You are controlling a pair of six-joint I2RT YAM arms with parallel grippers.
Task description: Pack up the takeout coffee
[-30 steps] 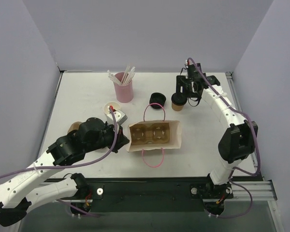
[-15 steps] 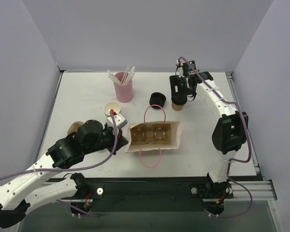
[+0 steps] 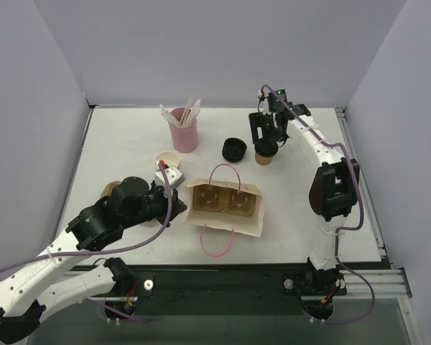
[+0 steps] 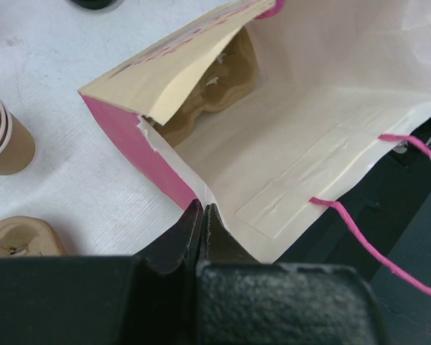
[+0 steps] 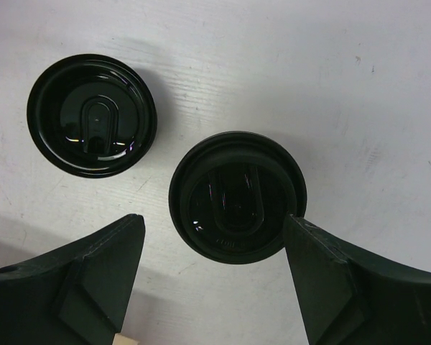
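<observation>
The takeout coffee (image 3: 264, 154), a brown paper cup with a black lid, stands at the back right of the table. My right gripper (image 3: 266, 138) hovers right above it, open. In the right wrist view the lid (image 5: 237, 195) lies between the spread fingers of that gripper (image 5: 214, 220), with the right fingertip (image 5: 302, 233) at the lid's rim. The pink-and-cream paper bag (image 3: 224, 208) stands upright mid-table with a pulp cup carrier (image 3: 223, 201) inside. My left gripper (image 4: 202, 213) is shut on the bag's mouth edge (image 4: 179, 188), holding the bag (image 4: 309, 136) open.
A stack of loose black lids (image 3: 234, 149) sits just left of the coffee, also in the right wrist view (image 5: 92, 115). A pink cup of white straws (image 3: 183, 131) stands at the back. A stack of small empty paper cups (image 3: 165, 159) and another pulp carrier (image 3: 113, 189) lie by my left arm.
My right gripper has moved left and settled over the coffee cup. My left gripper has shifted the bag, turning it a little.
</observation>
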